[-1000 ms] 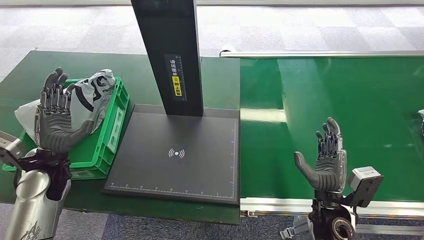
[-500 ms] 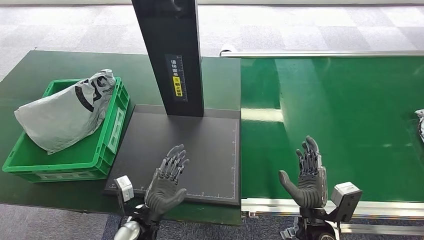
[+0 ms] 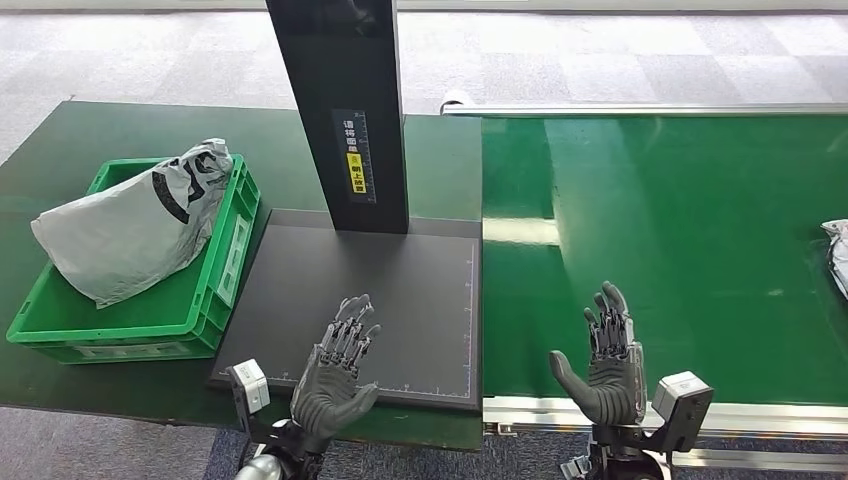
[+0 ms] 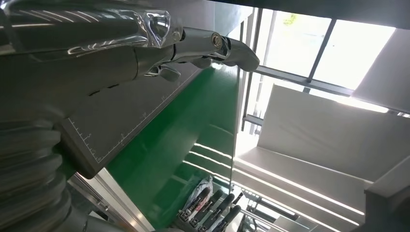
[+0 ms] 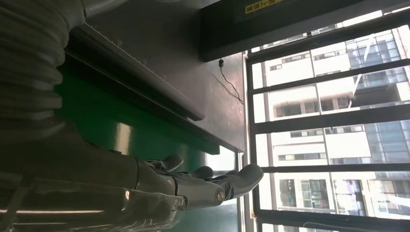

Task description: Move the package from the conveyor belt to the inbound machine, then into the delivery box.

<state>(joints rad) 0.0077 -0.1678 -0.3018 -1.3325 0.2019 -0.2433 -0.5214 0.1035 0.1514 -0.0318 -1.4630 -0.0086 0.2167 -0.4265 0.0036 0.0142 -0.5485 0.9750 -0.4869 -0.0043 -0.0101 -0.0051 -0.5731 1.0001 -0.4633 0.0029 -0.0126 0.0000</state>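
Both of the humanoid's hands are raised palm-down and empty at the near edge of the workstation. The left hand is held over the front edge of the black inbound machine, fingers straight, slightly spread and pointing away from the robot, thumb out to the side, holding nothing. The right hand is lifted over the near edge of the green conveyor belt, fingers upright and close together, thumb splayed toward the machine, also holding nothing. A small grey camera block sits at each wrist. The grey plastic package lies in the green delivery box to the left of the machine, its bulk leaning over the box's far and left rim. The machine's dark upright column, bearing a yellow label, rises from the back of the scanning plate. At the far right edge of the belt, part of another grey bag is visible
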